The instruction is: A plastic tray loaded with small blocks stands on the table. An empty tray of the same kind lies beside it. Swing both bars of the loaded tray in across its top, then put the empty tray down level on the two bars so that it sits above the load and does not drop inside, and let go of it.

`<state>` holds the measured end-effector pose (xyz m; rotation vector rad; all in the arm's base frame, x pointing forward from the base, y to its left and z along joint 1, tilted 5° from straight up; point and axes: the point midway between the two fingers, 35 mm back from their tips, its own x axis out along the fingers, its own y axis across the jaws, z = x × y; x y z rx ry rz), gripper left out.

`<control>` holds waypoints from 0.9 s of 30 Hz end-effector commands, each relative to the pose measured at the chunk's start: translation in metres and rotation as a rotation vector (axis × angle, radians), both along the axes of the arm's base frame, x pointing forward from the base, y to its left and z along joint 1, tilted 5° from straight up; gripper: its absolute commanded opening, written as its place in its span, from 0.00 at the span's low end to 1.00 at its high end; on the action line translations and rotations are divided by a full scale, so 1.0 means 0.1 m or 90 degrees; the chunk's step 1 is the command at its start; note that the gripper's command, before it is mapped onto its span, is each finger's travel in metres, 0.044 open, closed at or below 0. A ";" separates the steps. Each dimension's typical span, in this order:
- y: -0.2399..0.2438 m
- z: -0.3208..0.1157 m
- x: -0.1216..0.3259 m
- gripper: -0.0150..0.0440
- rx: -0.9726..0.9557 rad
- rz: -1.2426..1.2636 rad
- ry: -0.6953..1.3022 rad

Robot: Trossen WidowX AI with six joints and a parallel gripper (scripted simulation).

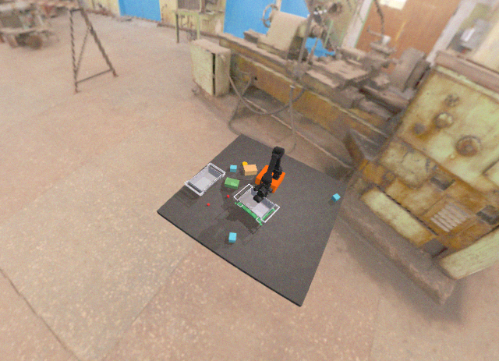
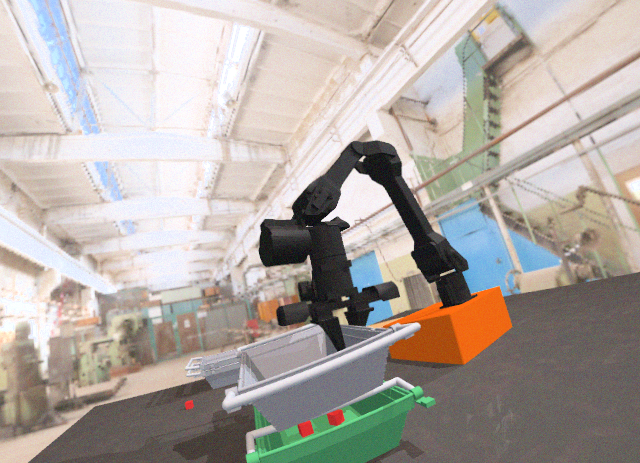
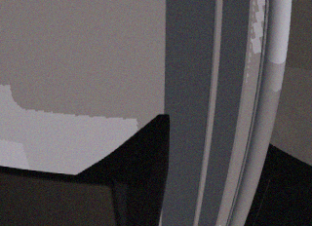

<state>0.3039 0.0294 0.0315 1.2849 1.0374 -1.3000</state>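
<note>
Grey tray above green tray; claw clamped on its far wall; open mat alongside.

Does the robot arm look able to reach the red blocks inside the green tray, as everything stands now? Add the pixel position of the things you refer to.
Probably not: its fingers (image 2: 338, 339) are shut on the gray tray (image 1: 257, 204) (image 2: 320, 383) (image 3: 83, 51), which hangs over the red blocks (image 2: 305, 428) and likely blocks the way from above.

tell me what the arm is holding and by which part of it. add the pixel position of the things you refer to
The gray tray (image 1: 263, 207) (image 2: 330, 383) (image 3: 83, 51), gripped by one of its long side walls, near the rim.
</note>
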 end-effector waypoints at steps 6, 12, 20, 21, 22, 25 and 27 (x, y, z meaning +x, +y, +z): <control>0.00 -0.07 -0.06 0.25 0.001 -0.002 0.020; 0.00 -0.07 -0.06 0.25 0.001 -0.002 0.020; 0.00 -0.07 -0.06 0.25 0.001 -0.002 0.020; 0.00 -0.07 -0.06 0.25 0.001 -0.002 0.020; 0.00 -0.07 -0.06 0.25 0.001 -0.002 0.020; 0.00 -0.07 -0.06 0.25 0.001 -0.002 0.020; 0.00 -0.02 -0.01 0.25 0.000 0.000 0.005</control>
